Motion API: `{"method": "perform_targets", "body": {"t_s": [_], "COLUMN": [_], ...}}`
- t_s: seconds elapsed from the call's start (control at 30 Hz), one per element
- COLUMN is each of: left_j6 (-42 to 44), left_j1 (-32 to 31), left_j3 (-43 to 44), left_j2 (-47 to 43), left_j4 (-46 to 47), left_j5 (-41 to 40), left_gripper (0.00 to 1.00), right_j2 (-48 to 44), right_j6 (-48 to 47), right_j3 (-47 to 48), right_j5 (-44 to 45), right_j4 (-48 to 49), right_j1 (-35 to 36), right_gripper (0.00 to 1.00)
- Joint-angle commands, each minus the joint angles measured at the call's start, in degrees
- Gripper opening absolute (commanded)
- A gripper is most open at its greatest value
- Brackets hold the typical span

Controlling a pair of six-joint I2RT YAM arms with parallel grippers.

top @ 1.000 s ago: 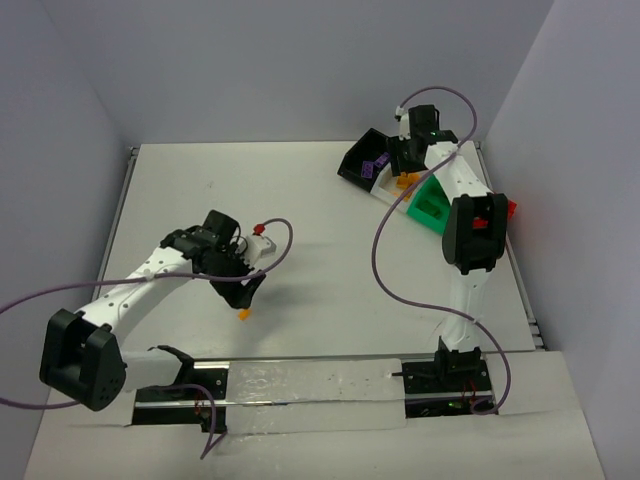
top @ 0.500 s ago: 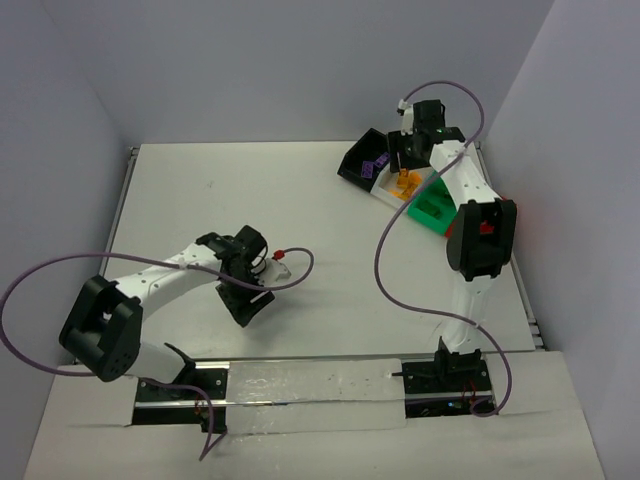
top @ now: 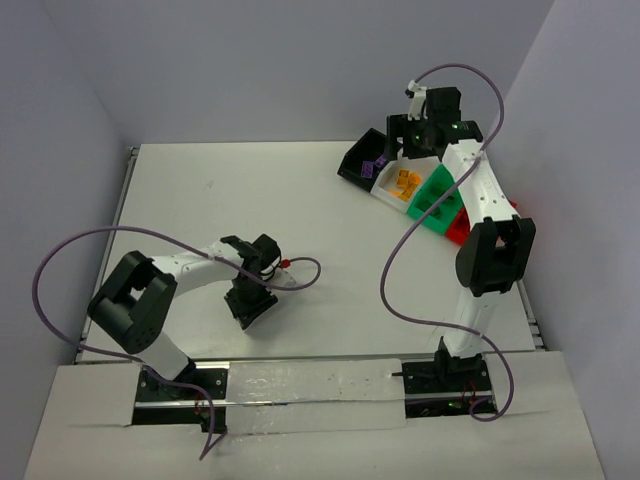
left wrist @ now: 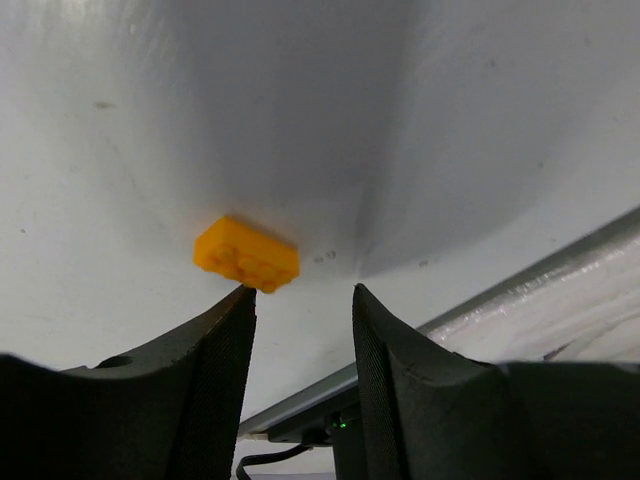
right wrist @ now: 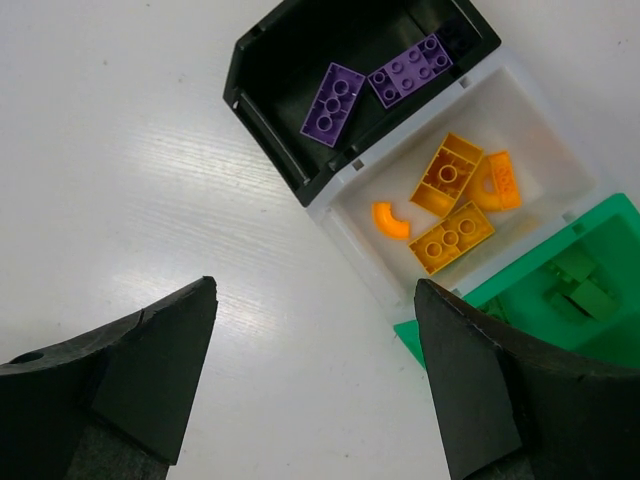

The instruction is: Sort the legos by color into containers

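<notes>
**Top view.** The left end effector (top: 250, 305) is pitched down onto the worktop (top: 200, 200) at lower centre-left. Its body hides whatever lies beneath it. The right end effector (top: 412, 148) hangs at upper right over the row of containers (top: 355, 160), which are set at an angle in the far corner.

**Left wrist view.** The jaws are apart with nothing between them. One orange brick (left wrist: 247, 255) lies flat on the worktop at frame centre-left, just beyond the fingertips and closer to the left-hand finger. Judgement: this is an approach for a pick, and the brick is off the jaw centreline, so a close from here may nudge it rather than seat it.

**Right wrist view.** The jaws are spread wide and empty. To the upper right, the black bin (right wrist: 262, 140) holds two purple bricks (right wrist: 334, 104). The white bin (right wrist: 530, 140) holds four orange pieces (right wrist: 452, 238), and the green bin (right wrist: 625, 250) holds green bricks (right wrist: 575, 285). Judgement: the colours are correctly separated, and the lone orange brick belongs in the white bin.
</notes>
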Motion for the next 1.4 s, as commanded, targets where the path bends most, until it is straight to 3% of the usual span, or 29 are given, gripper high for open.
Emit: {"method": "perform_targets", "body": {"t_s": [0.0, 0.47, 0.63, 0.77, 1.37], "left_j6": [-3.0, -6.1, -7.4, -7.7, -6.5], "left_j1": [-0.8, -0.9, -1.9, -2.3, -2.4], "left_j3": [1.3, 6.0, 7.9, 7.8, 8.3], "left_j2": [2.6, 6.8, 7.6, 7.7, 5.4], "left_j4": [3.7, 4.1, 2.3, 2.2, 2.9], "left_j5": [-4.2, -6.5, -3.9, -4.4, -2.3], "left_gripper": [0.49, 0.5, 0.56, 0.51, 0.12], "right_j2": [-4.3, -4.9, -4.8, -4.9, -5.2], "right_j6": [1.4, 1.1, 0.9, 0.8, 0.8], "right_j3": [-0.1, -1.3, -1.1, -1.3, -1.6], "right_j5": [-2.1, -2.4, -2.3, -2.3, -2.8], "right_j4": [-0.5, 0.0, -0.1, 0.1, 0.3], "right_j1": [0.3, 0.4, 0.4, 0.4, 0.4], "right_gripper": [0.87, 0.87, 0.87, 0.87, 0.87]}}
